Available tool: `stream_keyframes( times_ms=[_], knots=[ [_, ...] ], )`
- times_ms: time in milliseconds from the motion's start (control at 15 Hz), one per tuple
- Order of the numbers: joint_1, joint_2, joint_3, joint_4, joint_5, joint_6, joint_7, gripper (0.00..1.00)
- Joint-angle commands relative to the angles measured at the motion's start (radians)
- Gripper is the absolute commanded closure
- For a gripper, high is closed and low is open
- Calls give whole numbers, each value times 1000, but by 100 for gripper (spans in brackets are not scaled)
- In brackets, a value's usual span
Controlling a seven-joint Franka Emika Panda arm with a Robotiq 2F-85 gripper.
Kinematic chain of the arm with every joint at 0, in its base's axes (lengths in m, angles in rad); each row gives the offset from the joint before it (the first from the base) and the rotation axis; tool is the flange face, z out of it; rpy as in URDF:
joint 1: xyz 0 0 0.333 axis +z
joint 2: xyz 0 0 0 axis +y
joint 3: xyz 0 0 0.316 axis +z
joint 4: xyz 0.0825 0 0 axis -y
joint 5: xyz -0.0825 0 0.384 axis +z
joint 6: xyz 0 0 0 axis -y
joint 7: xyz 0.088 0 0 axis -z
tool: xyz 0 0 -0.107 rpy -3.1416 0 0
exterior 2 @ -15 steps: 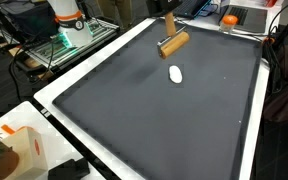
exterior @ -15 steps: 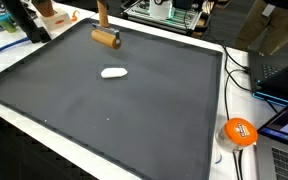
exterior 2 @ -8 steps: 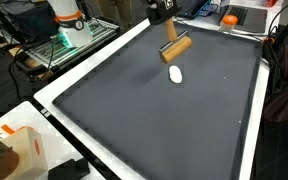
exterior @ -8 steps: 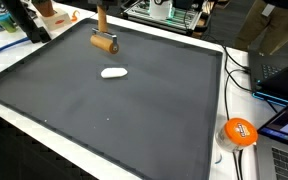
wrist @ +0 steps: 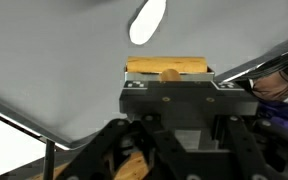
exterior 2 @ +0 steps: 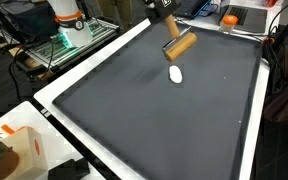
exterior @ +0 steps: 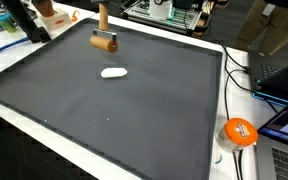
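Observation:
A wooden roller (exterior 2: 180, 46) with a short wooden handle hangs tilted well above the black mat (exterior 2: 164, 120) near its far edge. My gripper (exterior 2: 167, 18) is shut on the handle from above. In an exterior view the roller (exterior: 105, 42) and its upright handle show, and the gripper is cut off at the top edge. In the wrist view the roller (wrist: 167, 66) lies crosswise just beyond the gripper (wrist: 169, 78). A small white oval object (exterior 2: 175, 74) lies on the mat close by the roller, apart from it, and also shows in the other views (exterior: 113, 72) (wrist: 147, 22).
The mat has a white border (exterior 2: 84, 70). An orange round object (exterior: 239, 131), cables and laptops (exterior: 284, 75) are beside one edge. A white box (exterior 2: 14, 150) is at a near corner. Electronics (exterior: 169, 10) stand behind the far edge.
The roller has come down slightly, still held in my grip. The white oval object has not moved.

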Motion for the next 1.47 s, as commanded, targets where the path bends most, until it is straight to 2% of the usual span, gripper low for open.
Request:
stream_keyframes(
  times_ms=[0, 200, 267, 600, 1200, 1400],
  knots=[
    [1, -3, 4, -5, 2, 2, -1, 53],
    [0, 6, 4, -3, 1, 2, -1, 53],
    [0, 6, 4, -3, 1, 2, -1, 78],
    [-20, -6, 24, -65, -24, 86, 30, 78],
    [9, -9, 56, -187, 3, 341, 38, 78],
    [41, -8, 65, -221, 17, 407, 52, 78]
  ],
)
